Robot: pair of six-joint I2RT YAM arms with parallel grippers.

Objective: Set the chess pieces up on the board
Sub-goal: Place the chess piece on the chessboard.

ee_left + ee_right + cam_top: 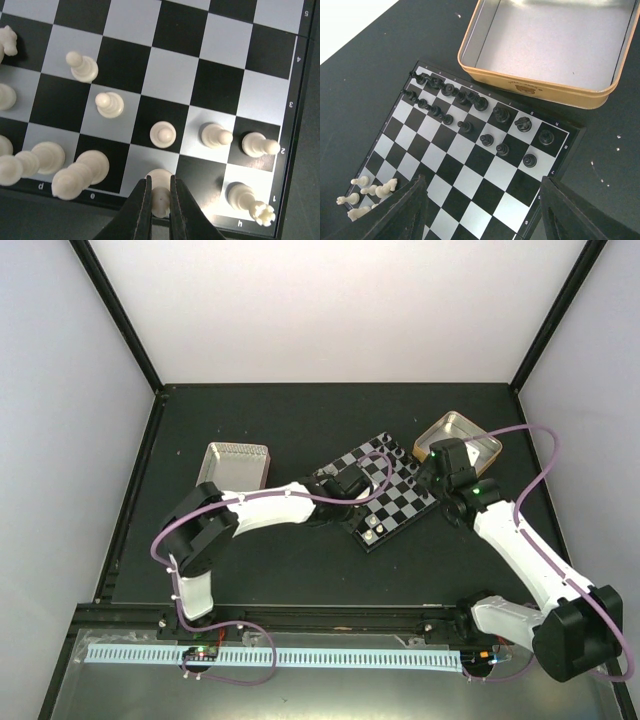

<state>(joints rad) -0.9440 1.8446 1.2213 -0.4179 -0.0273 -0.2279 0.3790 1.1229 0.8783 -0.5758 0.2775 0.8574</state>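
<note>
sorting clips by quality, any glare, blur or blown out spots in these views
Top external: back wall washed out white, chess pieces too small to resolve. Left wrist: board sharp, near pieces at lower left and the jaws soft. Right wrist: glare on the tin floor, top-left corner blown out, jaws dark and blurred.

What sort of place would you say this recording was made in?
Most likely a robotics lab test cell. Plain white walls in black frame posts enclose a dark table. Two robot arms are mounted at its near edge. A small chessboard and metal tins lie on it.
</note>
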